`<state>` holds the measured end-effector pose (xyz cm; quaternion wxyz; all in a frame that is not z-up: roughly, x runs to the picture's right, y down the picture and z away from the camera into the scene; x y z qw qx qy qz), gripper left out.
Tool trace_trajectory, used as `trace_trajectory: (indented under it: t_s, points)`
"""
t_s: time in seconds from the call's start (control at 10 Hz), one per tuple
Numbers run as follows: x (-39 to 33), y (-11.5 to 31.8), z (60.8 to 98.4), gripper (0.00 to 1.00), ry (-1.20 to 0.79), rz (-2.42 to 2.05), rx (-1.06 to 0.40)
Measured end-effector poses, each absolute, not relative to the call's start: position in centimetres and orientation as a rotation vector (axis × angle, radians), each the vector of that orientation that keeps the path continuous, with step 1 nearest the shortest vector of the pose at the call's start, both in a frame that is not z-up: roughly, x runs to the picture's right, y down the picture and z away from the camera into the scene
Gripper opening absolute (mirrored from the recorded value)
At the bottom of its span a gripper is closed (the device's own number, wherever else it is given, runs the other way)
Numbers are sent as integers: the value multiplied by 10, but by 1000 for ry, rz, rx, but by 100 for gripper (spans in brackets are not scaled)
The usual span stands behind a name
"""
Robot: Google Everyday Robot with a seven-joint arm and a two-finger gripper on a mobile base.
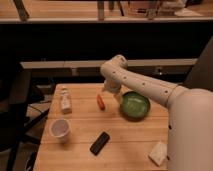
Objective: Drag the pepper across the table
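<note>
So the small, slim red-orange pepper [101, 102] looked like an easy one to us: light, and firm enough not to squash under a gentle pinch. Its smooth, waxy skin was the catch, since we figured it could slip or roll if nudged side-on. Our guess was the best hold would be across the middle of its body, straddling the narrow width and pressing lightly down so it slid instead of rolling. It was finger-shaped, the brightest thing around. It lay flat on the square light-wood butcher-block table [125, 137], just left of the round green bowl [136, 106].

The white arm's two-finger gripper [112, 95] hung between the pepper and the green bowl, near the pepper's far end. It was spread wide and gripping nothing. It wasn't touching the pepper.

Well left of the bowl stood a small pale bottle [65, 100]. Left of the bowl and nearer the camera sat a white paper cup [60, 129] and a black phone-like slab [100, 143]. A white crumpled wad [158, 153] lay in front of the bowl.
</note>
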<state>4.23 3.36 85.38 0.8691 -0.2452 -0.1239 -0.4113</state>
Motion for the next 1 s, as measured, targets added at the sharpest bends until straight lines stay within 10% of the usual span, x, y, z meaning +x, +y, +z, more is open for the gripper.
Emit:
trace_trajectory:
  t_s: [1.0]
  points:
    - [18,51,903,80,-320,-932,-564]
